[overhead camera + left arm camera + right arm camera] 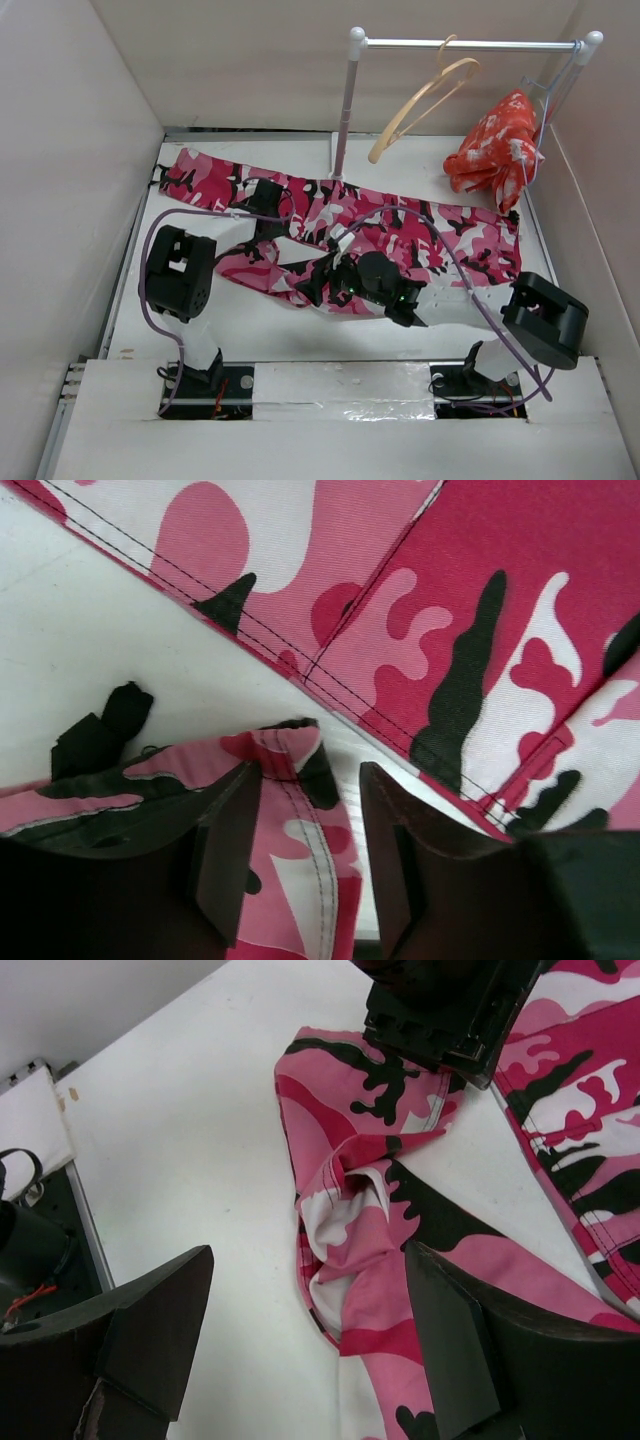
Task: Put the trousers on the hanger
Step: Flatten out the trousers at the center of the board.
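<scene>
From above, the trousers [400,235] lie spread across the table [270,330], one leg running from the far left corner to the right side and the other folded back toward the near edge. The hanger [425,100] hangs tilted on the rail [460,44] at the back, well apart from the trousers. A red garment [495,150] hangs at the rail's right end. The left gripper [262,238] sits low over the folded leg, and the right gripper [322,282] reaches in just beside it over the same leg

In the left wrist view, the left gripper [310,850] has its fingers [230,840] apart, with a folded hem of the trousers [480,600] lying in the gap. It is not pinched. Bare table [90,650] shows between this hem and the other leg

In the right wrist view, the right gripper [310,1360] is spread wide above a crumpled fold of the trousers [350,1260], holding nothing. The left gripper [450,1010] shows at the top, resting over the cloth. White table [200,1110] fills the left side
</scene>
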`<state>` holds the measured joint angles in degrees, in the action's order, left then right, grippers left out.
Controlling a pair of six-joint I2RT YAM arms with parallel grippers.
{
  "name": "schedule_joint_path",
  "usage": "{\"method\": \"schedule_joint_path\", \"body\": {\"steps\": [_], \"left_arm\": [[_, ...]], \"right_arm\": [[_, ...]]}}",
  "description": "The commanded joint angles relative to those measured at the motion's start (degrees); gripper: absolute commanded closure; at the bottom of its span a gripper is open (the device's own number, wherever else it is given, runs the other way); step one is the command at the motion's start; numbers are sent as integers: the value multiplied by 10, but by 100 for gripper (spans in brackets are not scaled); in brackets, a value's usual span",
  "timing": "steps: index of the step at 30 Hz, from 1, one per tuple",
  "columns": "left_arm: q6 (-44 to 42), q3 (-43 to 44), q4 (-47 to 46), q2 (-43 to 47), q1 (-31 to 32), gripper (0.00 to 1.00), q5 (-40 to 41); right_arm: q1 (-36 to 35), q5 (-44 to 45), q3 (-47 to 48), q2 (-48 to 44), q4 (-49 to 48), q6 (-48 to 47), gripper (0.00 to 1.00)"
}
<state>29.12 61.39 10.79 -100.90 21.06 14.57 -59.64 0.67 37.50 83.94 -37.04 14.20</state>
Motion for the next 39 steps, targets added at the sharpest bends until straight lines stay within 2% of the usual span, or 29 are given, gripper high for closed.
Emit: {"method": "schedule_joint_path", "body": {"steps": [1, 3, 4, 7, 10, 11, 13, 14, 16, 18, 21, 24, 29, 32, 36, 37, 39], "left_arm": [[8, 20, 17, -3, -1, 60, 41], [7, 21, 19, 2, -1, 68, 54], [8, 21, 20, 2, -1, 80, 61], [12, 27, 30, 7, -1, 100, 69], [13, 42, 52, 46, -1, 100, 95], [10, 44, 56, 86, -1, 100, 101], [2, 53, 57, 137, -14, 100, 99], [-2, 58, 57, 189, -22, 100, 93], [-12, 84, 63, 239, -29, 100, 106], [-15, 99, 72, 307, -29, 100, 130], [-13, 99, 60, 394, -29, 100, 139], [-5, 109, 70, 460, -29, 100, 143], [1, 129, 67, 562, -29, 100, 156], [4, 146, 71, 586, -29, 100, 156], [5, 153, 68, 592, -29, 100, 117], [8, 155, 73, 587, -29, 100, 100], [13, 153, 76, 571, -29, 100, 91]], "right_arm": [[0, 8, -8, -24, 3, -12, 17], [0, 8, -15, -33, 4, -11, 17], [0, 13, -17, -43, 4, -10, 17], [0, 26, -25, -72, 14, -8, 18], [6, 57, -48, -106, 29, 2, 19], [13, 68, -56, -134, 35, 10, 20], [21, 97, -80, -167, 64, 26, 33], [26, 102, -88, -202, 72, 28, 38], [35, 125, -108, -242, 118, 39, 63], [48, 154, -118, -309, 174, 47, 81], [71, 221, -145, -377, 235, 65, 92], [100, 250, -169, -455, 287, 74, 96], [163, 276, -192, -564, 364, 98, 97], [199, 274, -199, -604, 409, 102, 92], [231, 206, -197, -602, 410, 51, 75], [238, 173, -194, -593, 399, 31, 65], [233, 67, -190, -546, 347, -8, 58]]}}
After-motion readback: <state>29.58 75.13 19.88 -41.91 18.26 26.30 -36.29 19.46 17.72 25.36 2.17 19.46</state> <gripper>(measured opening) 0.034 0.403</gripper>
